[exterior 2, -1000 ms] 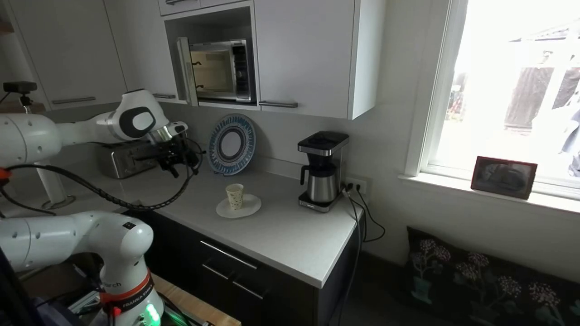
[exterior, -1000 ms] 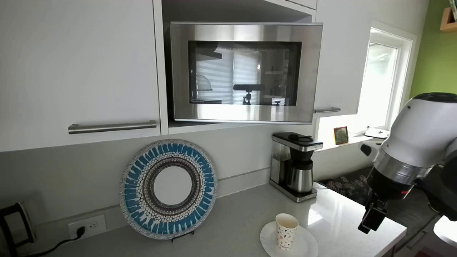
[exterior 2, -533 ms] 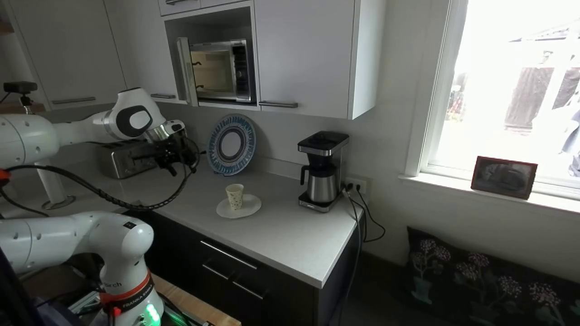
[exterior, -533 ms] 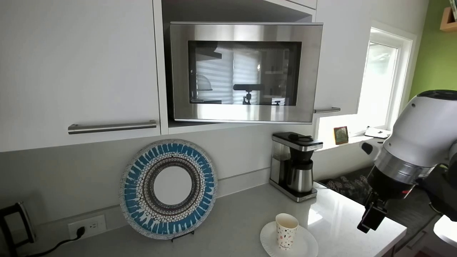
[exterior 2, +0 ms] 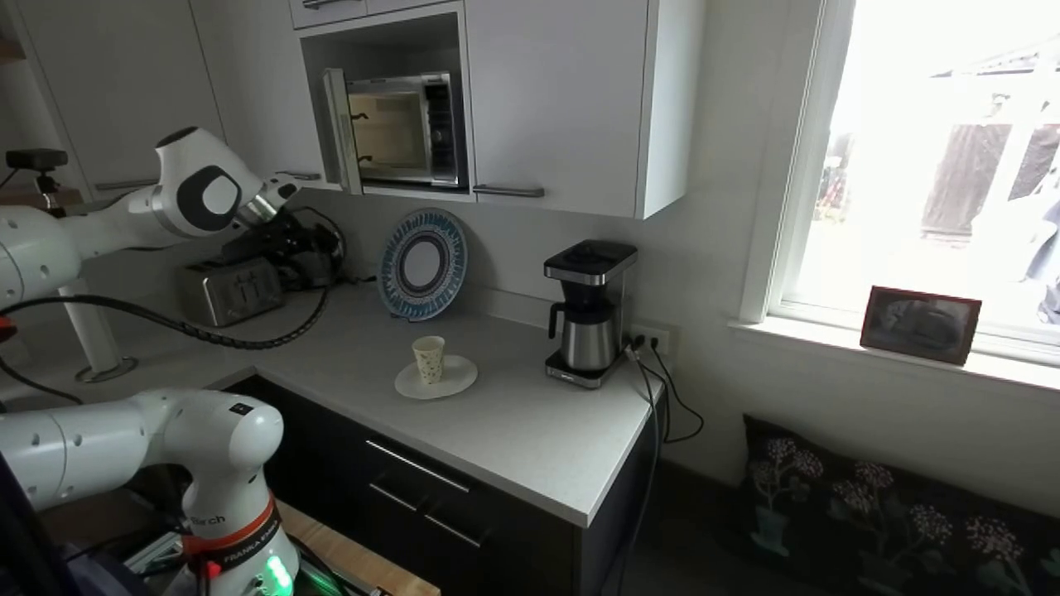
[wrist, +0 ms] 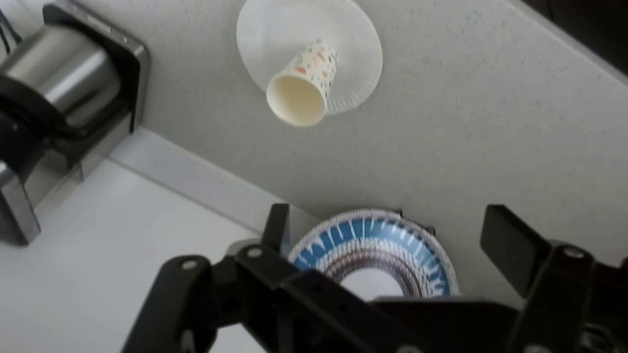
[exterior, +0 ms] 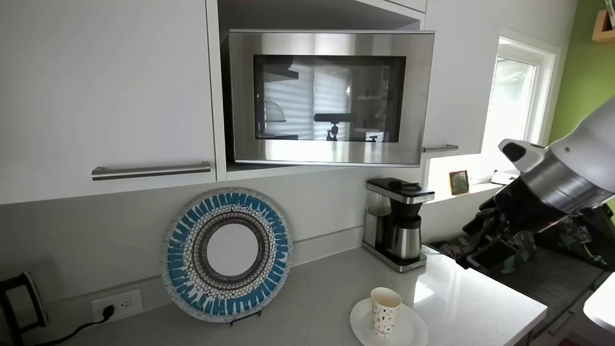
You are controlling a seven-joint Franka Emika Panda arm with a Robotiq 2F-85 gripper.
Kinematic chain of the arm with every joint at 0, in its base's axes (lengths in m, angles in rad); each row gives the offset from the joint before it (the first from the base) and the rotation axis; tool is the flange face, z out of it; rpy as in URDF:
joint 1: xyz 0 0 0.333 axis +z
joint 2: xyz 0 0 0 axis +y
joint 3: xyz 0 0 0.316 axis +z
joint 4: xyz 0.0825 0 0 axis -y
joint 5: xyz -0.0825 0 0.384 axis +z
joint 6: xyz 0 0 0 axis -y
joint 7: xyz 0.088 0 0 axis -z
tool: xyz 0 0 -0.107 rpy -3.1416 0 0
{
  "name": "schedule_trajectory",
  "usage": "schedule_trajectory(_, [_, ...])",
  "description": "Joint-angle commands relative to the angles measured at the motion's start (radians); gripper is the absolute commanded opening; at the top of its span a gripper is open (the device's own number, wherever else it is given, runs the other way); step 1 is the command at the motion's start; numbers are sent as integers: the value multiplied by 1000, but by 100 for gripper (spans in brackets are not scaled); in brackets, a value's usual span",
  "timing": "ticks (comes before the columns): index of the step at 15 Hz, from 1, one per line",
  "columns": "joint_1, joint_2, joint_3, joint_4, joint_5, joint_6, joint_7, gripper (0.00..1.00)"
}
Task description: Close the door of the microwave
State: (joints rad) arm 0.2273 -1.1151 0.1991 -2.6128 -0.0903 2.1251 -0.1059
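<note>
The microwave door (exterior: 329,98), a steel-framed dark glass panel, stands open and faces the camera in an exterior view. In the other exterior picture it shows nearly edge-on (exterior 2: 343,132) at the left of the microwave (exterior 2: 441,128), whose lit cavity is visible. My gripper (exterior: 468,246) is right of and below the door, apart from it, above the counter. It also shows as a dark shape in front of the toaster's right end (exterior 2: 290,252). In the wrist view the gripper (wrist: 387,215) has its fingers wide apart with nothing between them. The wrist view does not show the door or microwave.
A blue patterned plate (exterior: 274,254) leans on the wall below the microwave. A paper cup (exterior 2: 430,360) stands on a white plate (exterior 2: 464,377). A coffee maker (exterior 2: 590,314) stands near the counter's end. A toaster (exterior 2: 219,294) is close to my arm. White cabinets (exterior 2: 555,108) flank the microwave.
My gripper has tilted up toward the level and risen. The wrist has drawn back, moving left and up in an exterior view, toward the toaster. The door has not moved.
</note>
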Motion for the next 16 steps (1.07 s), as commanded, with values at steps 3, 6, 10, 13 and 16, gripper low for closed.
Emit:
schedule_trajectory(3, [6, 12, 64, 53, -33, 298, 15, 100])
schedule_trajectory(6, [-32, 46, 99, 57, -58, 551, 38, 100])
schedule_trajectory(10, [-27, 57, 95, 51, -61, 633, 23, 100])
schedule_trajectory(13, [-30, 83, 99, 56, -64, 653, 23, 100])
schedule_trajectory(16, [-114, 103, 127, 71, -63, 685, 90, 100])
